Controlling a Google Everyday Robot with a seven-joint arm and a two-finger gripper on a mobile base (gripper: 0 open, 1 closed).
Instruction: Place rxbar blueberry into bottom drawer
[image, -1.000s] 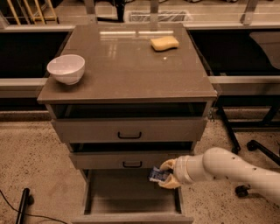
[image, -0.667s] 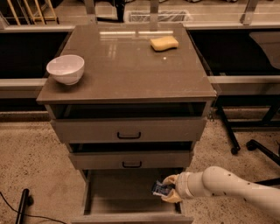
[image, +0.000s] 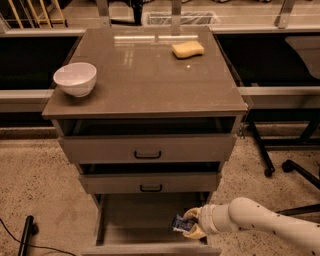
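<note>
Pincer (image: 190, 224), rxbar blueberry (image: 179, 223) over bottom drawer (image: 134, 220)

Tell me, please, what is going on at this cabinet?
The robot's arm reaches in from the right, and its gripper is shut on the rxbar blueberry, holding it low in the open bottom drawer, near the right wall. It is not released yet. A white bowl and a yellow sponge sit on the cabinet top.

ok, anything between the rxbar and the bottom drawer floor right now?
Nothing visible. The pincer grips the rxbar blueberry low over the right side of the open bottom drawer, and the floor shown beneath it is bare. The middle drawer sits above and behind, out of the path.
</note>
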